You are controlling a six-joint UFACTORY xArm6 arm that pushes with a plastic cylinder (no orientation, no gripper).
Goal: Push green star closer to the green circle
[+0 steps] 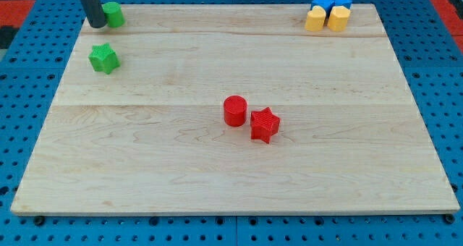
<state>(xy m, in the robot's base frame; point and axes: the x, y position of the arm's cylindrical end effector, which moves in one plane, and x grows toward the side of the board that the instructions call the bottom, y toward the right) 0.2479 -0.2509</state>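
The green star (103,58) lies near the board's upper left. The green circle (113,14) sits above it at the top left corner, a short gap between them. My tip (96,25) is at the top left, right beside the green circle on its left and above the green star. The rod rises out of the view's top.
A red circle (234,111) and a red star (265,125) sit together near the middle. Two blue blocks (330,2) and two yellow blocks (327,19) cluster at the top right corner. The wooden board (231,174) lies on a blue pegboard surface.
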